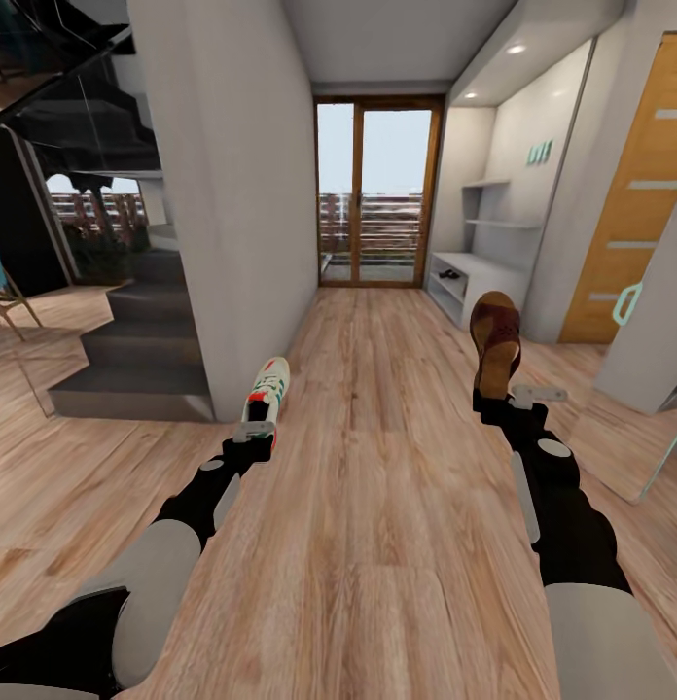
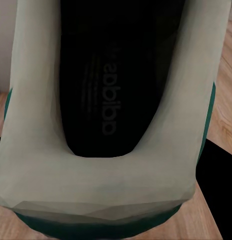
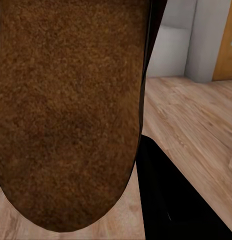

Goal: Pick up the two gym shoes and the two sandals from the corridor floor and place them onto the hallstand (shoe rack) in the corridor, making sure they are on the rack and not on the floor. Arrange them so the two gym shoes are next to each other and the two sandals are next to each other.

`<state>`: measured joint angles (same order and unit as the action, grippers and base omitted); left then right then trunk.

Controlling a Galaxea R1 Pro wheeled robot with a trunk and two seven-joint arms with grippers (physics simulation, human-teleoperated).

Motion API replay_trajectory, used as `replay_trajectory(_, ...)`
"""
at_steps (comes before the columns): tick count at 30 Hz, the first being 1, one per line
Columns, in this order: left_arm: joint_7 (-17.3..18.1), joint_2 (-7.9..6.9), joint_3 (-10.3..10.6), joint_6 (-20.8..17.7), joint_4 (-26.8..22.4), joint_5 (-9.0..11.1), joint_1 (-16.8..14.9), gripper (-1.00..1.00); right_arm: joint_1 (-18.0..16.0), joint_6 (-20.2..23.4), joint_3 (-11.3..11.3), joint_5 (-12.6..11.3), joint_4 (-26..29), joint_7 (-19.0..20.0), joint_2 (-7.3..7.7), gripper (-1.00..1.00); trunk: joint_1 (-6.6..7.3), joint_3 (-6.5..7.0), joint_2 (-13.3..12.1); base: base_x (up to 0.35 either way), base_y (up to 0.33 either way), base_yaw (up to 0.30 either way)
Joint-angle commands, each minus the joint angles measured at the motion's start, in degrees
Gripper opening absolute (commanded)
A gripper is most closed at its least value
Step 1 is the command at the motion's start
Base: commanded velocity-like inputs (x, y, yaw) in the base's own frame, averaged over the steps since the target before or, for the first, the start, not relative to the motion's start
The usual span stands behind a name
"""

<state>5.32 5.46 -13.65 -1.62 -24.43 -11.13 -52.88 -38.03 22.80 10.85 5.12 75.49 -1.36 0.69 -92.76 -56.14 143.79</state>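
**Wood-grain corridor, one shoe carried in each gripper**

Pale cream leather and a dark insole are seen close up in the left wrist view, where the gym shoe [image 2: 103, 190] is looked into from its heel; a printed logo on the insole appears to read "adidas", mirrored and faint. A green band is seen along the heel's lower edge. In the head view the same gym shoe [image 1: 267, 387] is held out ahead of the left gripper [image 1: 254, 431], which is clamped on its heel, toe pointing away, green stripes and red-orange accents showing.

A dark brown sandal [image 1: 496, 340] is held upright by the right gripper [image 1: 514, 397], pinched at its heel end, the perforated band at the top. In the right wrist view its tan, suede-like footbed [image 3: 66, 110] is seen with a grainy texture.

The corridor floor [image 1: 377, 506] is laid in light brown planks. The hallstand [image 1: 470, 277], pale grey-white with stepped wall shelves, is set against the right wall, well ahead of both grippers. A small dark object lies in its open lower slot; what it is cannot be told. A glass door with a wooden frame [image 1: 379, 190] closes the far end.
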Motion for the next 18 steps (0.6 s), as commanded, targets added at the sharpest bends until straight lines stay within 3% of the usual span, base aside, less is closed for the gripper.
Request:
replay_trajectory(1,0.48,0.07,-0.5,-0.17,-0.11,-0.56,-0.03,-1.0,-0.03,0.37,-0.04,0.33,0.06,-0.04,0.01,-1.0,-0.02,-0.06,0.02,0.345,0.0,0.0)
replay_trajectory(18,0.5,0.08,-0.5,-0.22,-0.09,-0.56,-0.03,-1.0,-0.03,0.4,-0.04,0.41,0.1,-0.04,0.01,-1.0,-0.02,-0.06,0.02,0.345,0.0,0.0)
